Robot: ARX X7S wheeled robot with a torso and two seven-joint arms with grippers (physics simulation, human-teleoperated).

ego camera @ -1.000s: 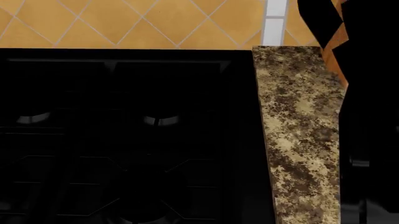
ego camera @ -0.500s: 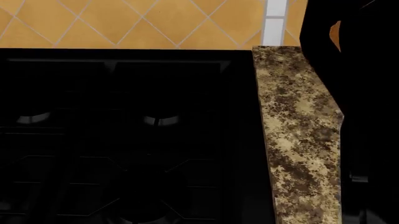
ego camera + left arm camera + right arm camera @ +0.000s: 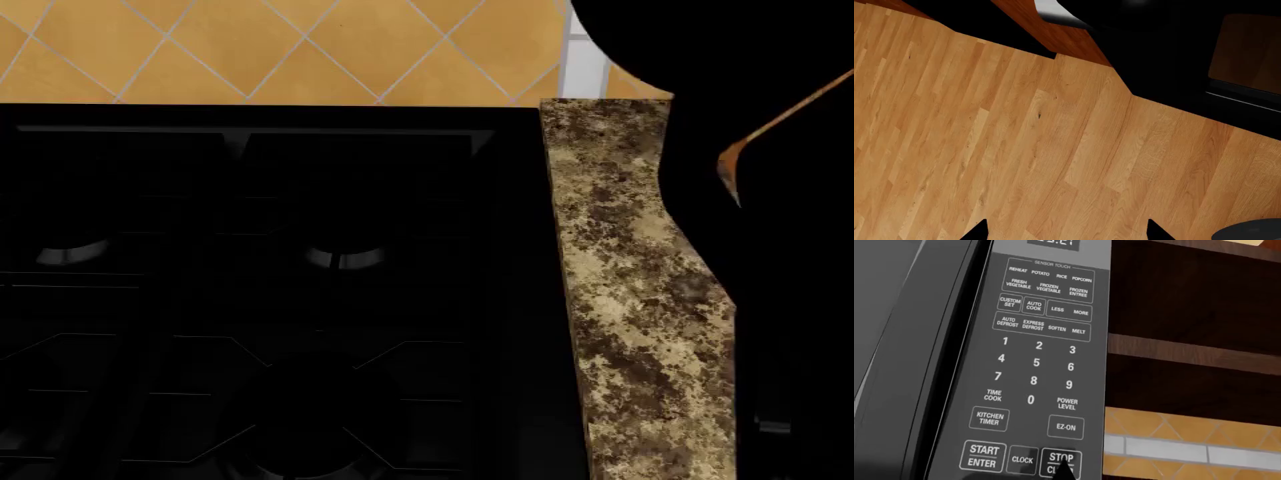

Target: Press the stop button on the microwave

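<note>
In the left wrist view, a wooden plank floor [image 3: 1027, 150] fills most of the frame, and two dark fingertips [image 3: 979, 231] of the left gripper [image 3: 1066, 232] are seen well apart from each other, with nothing between them, so the fingers are spread. Beyond the floor, reddish-brown cabinet fronts [image 3: 1067, 37] and a black appliance front [image 3: 1187, 50] are seen. In the head view, a black stove [image 3: 267, 290] with dark grates occupies the left and middle, and a narrow strip of speckled granite counter [image 3: 641, 300] lies just to its right. An orange diagonally tiled wall [image 3: 267, 50] stands at the far side. The right edge is covered by a large black shape [image 3: 774, 200] that rises past the counter; it cannot be made out in detail, and the microwave is not seen in this view. In the right wrist view, the microwave [image 3: 934, 365] is seen close up, its black control panel [image 3: 1041, 365] bearing a number pad and labelled keys. The stop button [image 3: 1061, 458] lies in the bottom row of the panel, just right of the clock key [image 3: 1023, 460] and the start key [image 3: 983, 456]. A single dark tip of the right gripper [image 3: 1065, 471] lies over the lower part of the stop button; whether its fingers are together or apart cannot be told, as only this tip is shown. To the right of the microwave, dark wood panelling [image 3: 1194, 315] and a tiled strip [image 3: 1187, 445] are seen.
</note>
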